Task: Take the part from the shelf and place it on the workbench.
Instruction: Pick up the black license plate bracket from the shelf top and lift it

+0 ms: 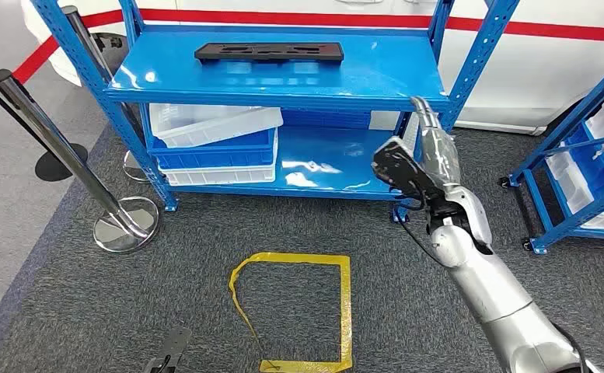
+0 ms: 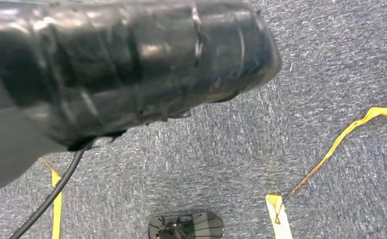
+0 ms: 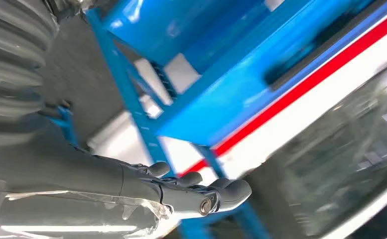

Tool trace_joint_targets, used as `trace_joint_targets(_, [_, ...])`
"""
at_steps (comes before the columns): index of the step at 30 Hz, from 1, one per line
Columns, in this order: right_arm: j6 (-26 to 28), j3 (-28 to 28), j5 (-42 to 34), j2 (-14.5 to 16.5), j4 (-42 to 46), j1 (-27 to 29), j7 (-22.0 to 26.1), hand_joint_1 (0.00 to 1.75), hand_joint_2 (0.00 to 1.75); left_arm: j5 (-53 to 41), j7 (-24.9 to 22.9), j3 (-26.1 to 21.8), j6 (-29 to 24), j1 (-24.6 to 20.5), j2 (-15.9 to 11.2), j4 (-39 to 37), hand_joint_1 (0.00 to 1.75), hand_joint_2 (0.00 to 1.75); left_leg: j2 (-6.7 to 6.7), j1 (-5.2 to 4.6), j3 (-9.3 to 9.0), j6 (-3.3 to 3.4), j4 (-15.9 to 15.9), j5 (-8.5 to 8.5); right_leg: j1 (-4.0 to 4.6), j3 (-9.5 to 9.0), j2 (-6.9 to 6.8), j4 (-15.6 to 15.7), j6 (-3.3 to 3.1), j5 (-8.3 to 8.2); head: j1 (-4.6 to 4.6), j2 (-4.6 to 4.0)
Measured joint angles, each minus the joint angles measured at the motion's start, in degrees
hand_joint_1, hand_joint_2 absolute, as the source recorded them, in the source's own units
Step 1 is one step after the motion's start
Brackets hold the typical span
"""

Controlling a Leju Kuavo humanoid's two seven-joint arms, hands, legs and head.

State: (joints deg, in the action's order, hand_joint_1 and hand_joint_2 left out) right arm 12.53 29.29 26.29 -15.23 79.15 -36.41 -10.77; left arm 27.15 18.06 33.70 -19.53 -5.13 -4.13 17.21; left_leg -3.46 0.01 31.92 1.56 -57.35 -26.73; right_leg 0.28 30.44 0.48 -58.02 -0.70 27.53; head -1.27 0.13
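Part (image 1: pixel 269 53) — flat, black, apparently rigid and light — lies on the top shelf (image 1: pixel 376 78), above and left of the right hand (image 1: pixel 431 148). Hand empty, fingers extended. Likely best gripped by a long edge.

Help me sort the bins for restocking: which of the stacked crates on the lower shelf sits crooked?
The top white crate: it lies tilted and askew across the blue crate, while the blue and the bottom white crate sit level.
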Motion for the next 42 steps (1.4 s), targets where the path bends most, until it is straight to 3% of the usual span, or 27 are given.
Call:
trace_joint_targets(10, [-9.56, 9.99, 7.91, 2.29, 1.39, -7.62, -1.05, 0.00, 1.75, 0.87, 0.75, 1.21, 0.69, -0.78, -0.56, -0.30, 0.00, 0.00, -0.08, 0.01, 0.08, 0.00, 0.00, 0.01, 0.01, 0.06, -0.09, -0.01, 0.00, 0.00, -0.02, 0.00])
trace_joint_targets(24, [-27.28, 29.00, 22.38, 8.98, 0.40, -18.42, -0.60, 0.00, 1.75, 1.45, 1.79, 3.09, 1.84, -1.67, -0.97, -0.68, 0.00, 0.00, -0.08, 0.01, 0.17, -0.01, -0.01, 0.01, 0.07, 0.16, -0.09, 0.00, 0.00, 0.00, -0.02, 0.00])
trace_joint_targets(27, [-29.97, 32.12, 24.21, 10.16, -0.53, -19.68, 0.07, 0.00, 1.75, 1.49, 2.08, 3.59, 2.07, -1.89, -1.09, -0.76, 0.00, 0.00, 0.02, 0.05, -0.16, 0.47, 0.78, 0.45, -0.06, 0.12, -0.05, 0.49, 0.43, -0.19, -0.03, 0.00])
trace_joint_targets(29, [-30.02, 33.04, 24.65, 10.59, -0.94, -20.19, 0.02, 0.00, 1.75, 1.42, 2.26, 3.99, 2.22, -2.03, -1.14, -0.79, 0.00, 0.00, 0.18, 0.45, -0.85, 0.84, 2.28, 1.19, -0.03, 1.33, -0.07, -1.59, 0.79, 1.03, 0.10, 0.00])
trace_joint_targets(32, [-28.73, 33.94, 24.75, 10.64, -1.57, -20.28, -0.83, 0.00, 1.75, 1.38, 2.34, 4.17, 2.55, -2.07, -1.16, -0.85, 0.00, 0.00, 0.27, 0.78, -1.15, 0.89, 2.90, 1.43, -0.66, 7.24, -0.11, -11.98, 1.39, 4.80, 0.29, 0.00])
trace_joint_targets(33, [-28.55, 34.19, 24.79, 10.64, -1.85, -20.12, -0.98, 0.00, 1.75, 1.38, 2.35, 4.20, 2.64, -2.03, -1.17, -0.87, 0.00, 0.00, 0.23, 0.90, -1.16, 0.72, 2.80, 1.28, -1.01, 9.01, -0.12, -14.41, 1.69, 4.83, 0.29, 0.00])
trace_joint_targets(34, [-28.51, 34.35, 24.82, 10.63, -2.12, -20.00, -1.04, 0.00, 1.75, 1.38, 2.35, 4.21, 2.69, -1.99, -1.19, -0.89, 0.00, 0.00, 0.16, 1.08, -1.17, 0.49, 2.59, 1.06, -1.37, 9.94, -0.13, -14.93, 2.01, 3.82, 0.29, 0.00])
trace_joint_targets(35, [-28.42, 34.45, 24.85, 10.64, -2.36, -19.93, -1.09, 0.00, 1.75, 1.38, 2.35, 4.22, 2.73, -1.96, -1.21, -0.92, 0.00, 0.00, 0.06, 1.33, -1.18, 0.16, 2.20, 0.70, -1.75, 9.78, -0.13, -13.19, 2.39, 1.71, 0.31, 0.00])
trace_joint_targets(37, [-27.07, 34.48, 24.64, 10.66, -2.73, -19.79, -1.58, 0.00, 0.87, 1.39, 2.31, 4.23, 2.84, -1.97, -1.31, -1.01, 0.00, 0.00, -0.15, 1.78, -1.02, -0.77, 0.97, -0.40, -2.34, 7.74, 0.15, -6.95, 3.19, -2.49, 0.34, 0.00])
trace_joint_targets(39, [-23.17, 34.41, 23.16, 10.83, -3.02, -19.10, -2.69, 0.00, 0.00, 1.40, 2.04, 4.39, 3.05, -2.06, -1.51, -1.13, 0.00, 0.00, -0.32, 1.91, -0.45, -1.81, -0.43, -1.37, -2.39, 6.18, 0.75, -3.11, 2.92, -3.23, 0.38, 0.00])
trace_joint_targets(42, [-16.67, 33.52, 19.64, 11.27, -3.30, -17.12, -4.10, 0.00, 0.00, 1.27, 1.52, 4.98, 3.57, -2.00, -1.63, -1.22, 0.00, 0.00, -0.19, 2.08, 0.12, -2.89, -0.92, -1.69, -1.98, 6.11, 0.96, -3.06, 1.31, -2.32, 0.35, 0.00])
